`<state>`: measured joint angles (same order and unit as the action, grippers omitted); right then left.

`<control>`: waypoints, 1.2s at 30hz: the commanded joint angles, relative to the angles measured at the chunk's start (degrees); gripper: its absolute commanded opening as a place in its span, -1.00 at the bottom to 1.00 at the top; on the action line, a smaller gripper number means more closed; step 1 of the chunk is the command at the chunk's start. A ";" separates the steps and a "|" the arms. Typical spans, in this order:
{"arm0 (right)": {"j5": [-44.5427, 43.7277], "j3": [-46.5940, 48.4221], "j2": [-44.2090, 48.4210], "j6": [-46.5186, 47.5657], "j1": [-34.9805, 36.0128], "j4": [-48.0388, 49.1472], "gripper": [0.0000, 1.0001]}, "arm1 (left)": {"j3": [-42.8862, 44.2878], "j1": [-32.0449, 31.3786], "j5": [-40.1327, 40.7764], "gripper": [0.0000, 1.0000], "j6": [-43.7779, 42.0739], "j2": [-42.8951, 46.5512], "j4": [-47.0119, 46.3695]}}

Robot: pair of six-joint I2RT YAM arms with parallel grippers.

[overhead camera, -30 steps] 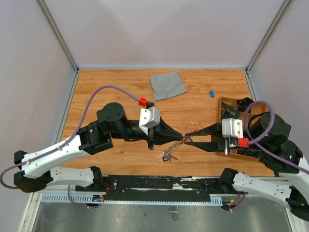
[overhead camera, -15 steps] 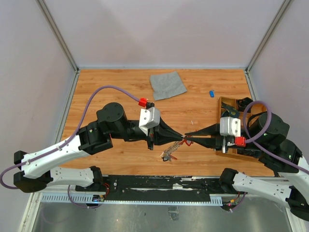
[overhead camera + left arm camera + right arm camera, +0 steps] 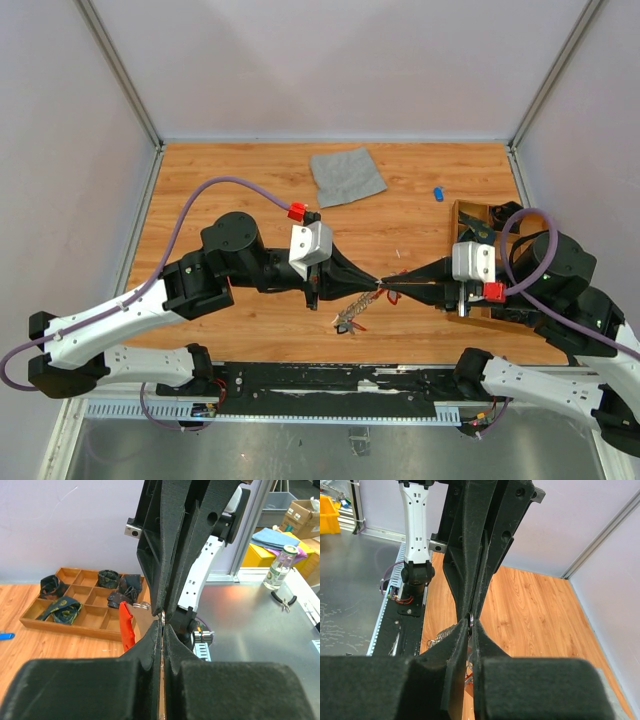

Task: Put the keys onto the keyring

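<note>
- Left gripper [image 3: 161,632] and right gripper [image 3: 470,630] meet tip to tip above the table [image 3: 220,170], about mid-width, toward the near edge.
- Left jaws are clenched. A thin metal part of the keyring [image 3: 126,630] runs in the slit between them. Its red clip sticks out just left of the tips in the left wrist view.
- Right jaws are drawn in to a narrow slit. Their tips sit at a small silvery ring [image 3: 470,619], right where the left tips end. Cannot tell whether the ring is truly gripped.
- The keyring is held off the wood at the meeting point, between the two sets of tips.
- The chain [image 3: 360,303] slants from the tips down and left, toward the near edge. It ends in a small silvery bunch [image 3: 348,322] hanging well above the table. There is a bit of red in the bunch, and I cannot make out separate keys there.
- A blue key [image 3: 438,193] lies alone on the far right of the table, well away from both grippers.
- A wooden tray [image 3: 75,622] sits at the right edge beside the right arm. Its compartments hold dark bundled items.
- A grey cloth [image 3: 347,176] lies flat at the far edge, near the middle.
</note>
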<state>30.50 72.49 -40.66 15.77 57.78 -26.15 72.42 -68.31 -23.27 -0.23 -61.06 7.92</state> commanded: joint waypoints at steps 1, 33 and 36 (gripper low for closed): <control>0.80 1.28 -0.60 0.30 -0.30 -1.17 -0.92 | 2.55 0.02 -0.38 -0.99 -0.73 0.06 -2.34; -2.44 -1.51 3.38 -1.84 -0.30 7.84 -0.99 | 0.34 -0.04 -1.17 -0.68 0.57 0.50 -5.38; -3.18 -1.62 3.57 -1.68 -0.30 7.83 -0.99 | 0.05 -0.02 -0.81 -0.71 0.53 0.80 -5.29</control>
<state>29.06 71.35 -38.24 14.92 57.78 -22.35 72.42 -68.31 -23.70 0.43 -60.69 3.20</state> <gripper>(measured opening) 0.011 0.155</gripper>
